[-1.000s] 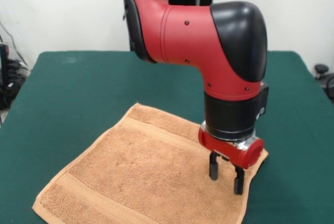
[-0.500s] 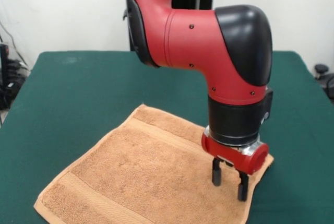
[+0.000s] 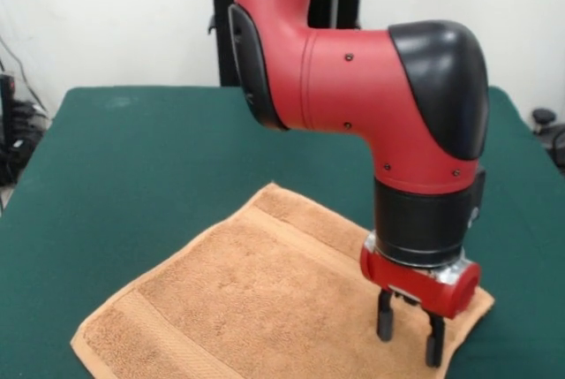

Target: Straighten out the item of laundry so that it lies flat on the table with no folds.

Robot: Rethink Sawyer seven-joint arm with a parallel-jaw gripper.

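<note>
Towel (image 3: 256, 308) looks spread nearly flat near my counter's (image 3: 132, 149) front edge, tool (image 3: 410, 337) with fingers apart over its right corner, so little remains.

orange-tan terry towel (image 3: 256, 299), plain in the field, with smoother woven border bands of the same colour near two opposite edges. dark green felt-like table (image 3: 132, 158), with a pale smudge near its back left corner. red arm (image 3: 353, 96) with black elbow cap and black wrist collar. gripper (image 3: 409, 337): red body, black fingers (image 3: 385, 322).
</note>
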